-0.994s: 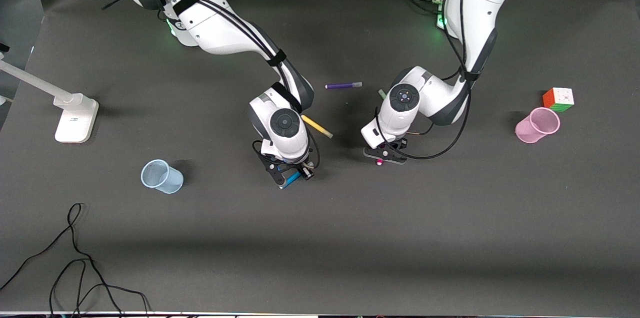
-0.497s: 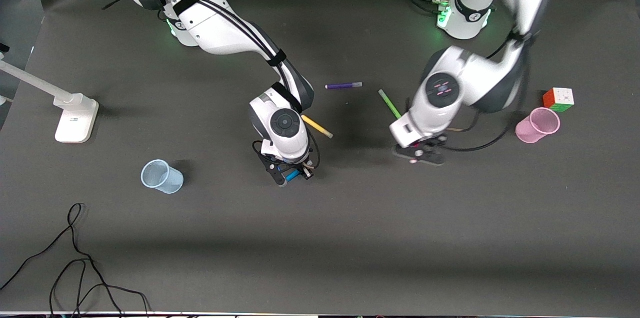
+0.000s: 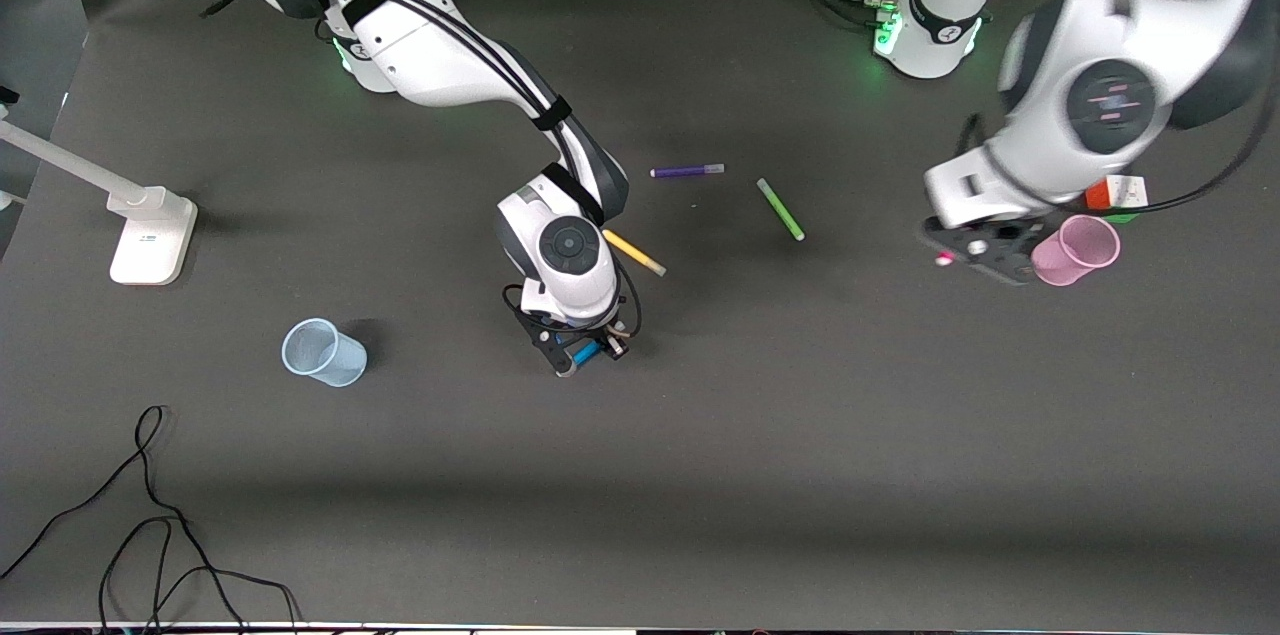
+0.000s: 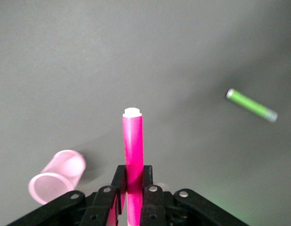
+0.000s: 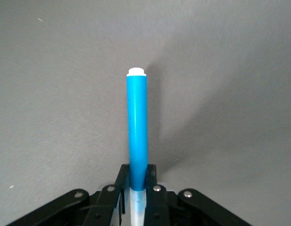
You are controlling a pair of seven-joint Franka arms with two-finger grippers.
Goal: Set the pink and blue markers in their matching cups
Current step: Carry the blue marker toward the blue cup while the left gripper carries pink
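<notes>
Left hand: up in the air, just beside the pink cup, toward the left arm's side of the bench. Fingers pinch the pink marker.
Pink marker: held at its lower part by the left hand, rest sticks out from the fingers, white tip at the free end. In front view only a small pink end shows under the hand.
Pink cup: stands on the bench at the left arm's end, tilted look in front view, mouth open. Left wrist view shows it near the marker, apart from it.
Right hand: over the bench near its middle, low. Fingers pressed on the blue marker.
Blue marker: pinched by the right hand near one end, long blue body sticks out, white tip at the free end. Cannot tell if it touches the bench.
Blue cup: on the bench toward the right arm's end, well apart from the right hand.
Green pen: lies on the bench between the two hands, farther from front cam than both.
Yellow pen: lies beside the right arm's wrist, partly hidden by it.
Purple pen: lies farther from front cam than the yellow pen.
Cube: coloured puzzle cube, just beside the pink cup, partly hidden by the left arm.
Lamp base: white, at the right arm's end.
Cable: black, loose, on the bench edge nearest to front cam.
</notes>
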